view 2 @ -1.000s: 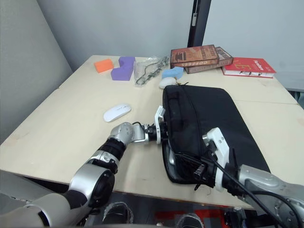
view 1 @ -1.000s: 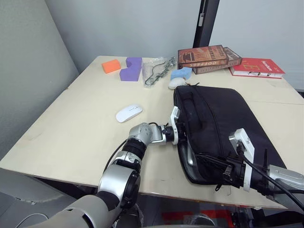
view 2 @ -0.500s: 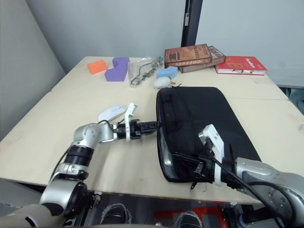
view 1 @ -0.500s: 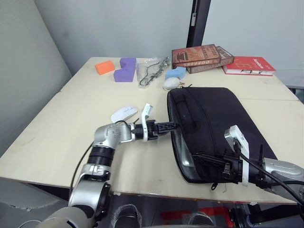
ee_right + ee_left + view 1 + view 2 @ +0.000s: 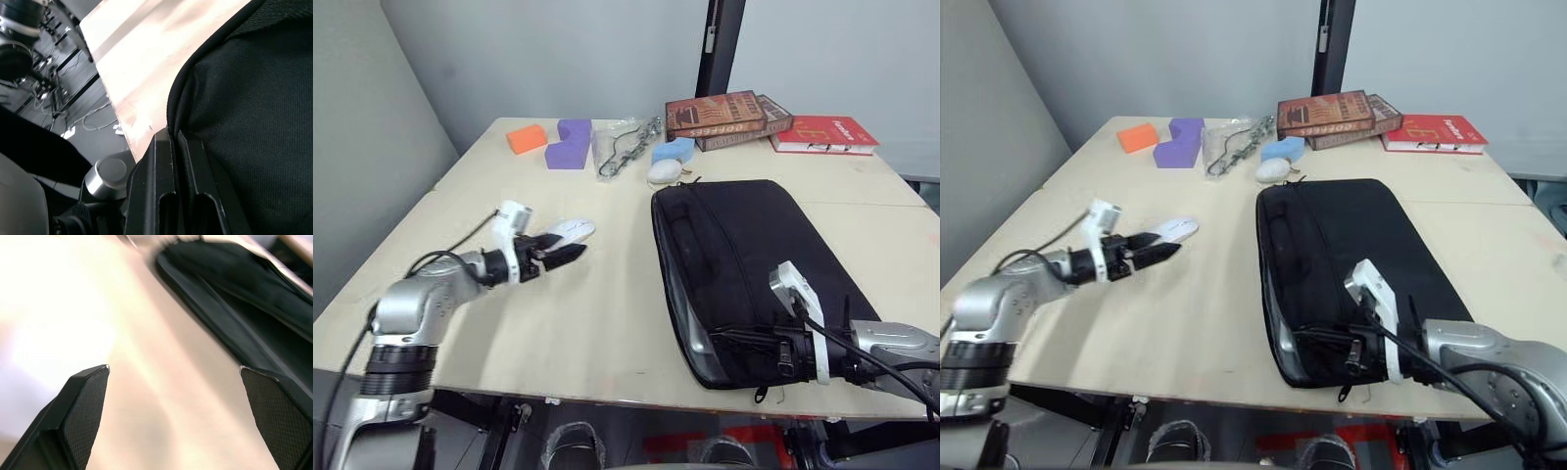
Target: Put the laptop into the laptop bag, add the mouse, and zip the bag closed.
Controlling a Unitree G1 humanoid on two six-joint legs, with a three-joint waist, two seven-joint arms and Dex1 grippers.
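One step looks done, I think: laptop (image 5: 690,328) sits inside the laptop bag (image 5: 754,264) toward the bench's right edge, right gripper (image 5: 781,345) pinching its unzipped near edge, while my left gripper (image 5: 560,253), fingers wide, reaches the mouse (image 5: 570,230) mid-bench.

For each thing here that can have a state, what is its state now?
laptop bag: flat on table, side gaping at the near corner.
laptop: inside bag, silver edge showing.
mouse: on table, outside bag.
left pincer: open, beside mouse.
right pincer: shut on bag's near edge.
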